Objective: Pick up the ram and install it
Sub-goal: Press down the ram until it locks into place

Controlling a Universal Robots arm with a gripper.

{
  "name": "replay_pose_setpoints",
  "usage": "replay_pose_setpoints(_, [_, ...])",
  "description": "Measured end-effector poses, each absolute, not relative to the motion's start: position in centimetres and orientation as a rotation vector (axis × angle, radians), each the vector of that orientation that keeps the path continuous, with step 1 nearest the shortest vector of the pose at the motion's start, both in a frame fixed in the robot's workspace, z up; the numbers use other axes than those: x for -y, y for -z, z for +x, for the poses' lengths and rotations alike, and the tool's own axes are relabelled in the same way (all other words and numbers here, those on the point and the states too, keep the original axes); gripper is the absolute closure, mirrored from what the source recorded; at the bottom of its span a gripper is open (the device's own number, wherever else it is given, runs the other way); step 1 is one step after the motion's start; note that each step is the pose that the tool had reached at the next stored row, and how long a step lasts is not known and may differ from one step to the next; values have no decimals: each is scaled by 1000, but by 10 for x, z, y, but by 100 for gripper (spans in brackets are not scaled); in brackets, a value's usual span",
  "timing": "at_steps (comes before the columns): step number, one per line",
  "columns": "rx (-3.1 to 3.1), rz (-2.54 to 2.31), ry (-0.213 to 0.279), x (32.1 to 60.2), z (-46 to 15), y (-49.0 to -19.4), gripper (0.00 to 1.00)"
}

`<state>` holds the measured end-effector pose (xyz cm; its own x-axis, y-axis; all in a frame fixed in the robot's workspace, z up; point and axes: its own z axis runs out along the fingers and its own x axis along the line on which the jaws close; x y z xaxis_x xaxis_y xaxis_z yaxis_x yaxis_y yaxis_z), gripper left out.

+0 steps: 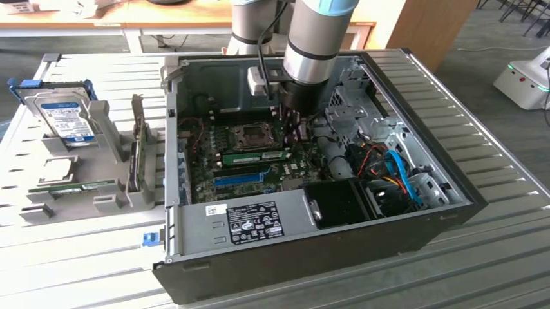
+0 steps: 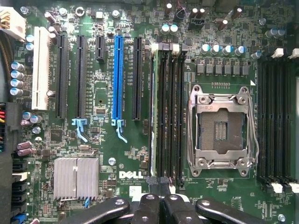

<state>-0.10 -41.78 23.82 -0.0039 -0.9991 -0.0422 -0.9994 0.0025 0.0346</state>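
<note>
The ram (image 1: pixel 254 156) is a narrow green stick standing on edge in a memory slot of the motherboard (image 1: pixel 225 172), inside the open computer case. In the wrist view the ram (image 2: pixel 152 112) shows edge-on as a thin line in the slot closest to the black expansion slots. My gripper (image 1: pixel 293 129) hangs over the board near one end of the stick. Its black fingers (image 2: pixel 148 207) are pressed together, and my gripper (image 2: pixel 159 205) is shut with nothing visible between the tips. I cannot tell whether the tips touch the stick.
The empty CPU socket (image 2: pixel 222 128) lies beside the memory slots, with a blue slot (image 2: pixel 117 77) on the other side. Outside the case (image 1: pixel 257 222), a grey rack (image 1: pixel 94 164) holds a hard drive (image 1: pixel 67 119) and a second green stick (image 1: pixel 82 188). Cables (image 1: pixel 391 170) crowd the case's right.
</note>
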Motion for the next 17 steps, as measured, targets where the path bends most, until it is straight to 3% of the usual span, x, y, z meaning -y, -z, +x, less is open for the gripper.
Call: replay_pose_setpoints(17, [-2220,-2213,-85,418,-5,-241,89])
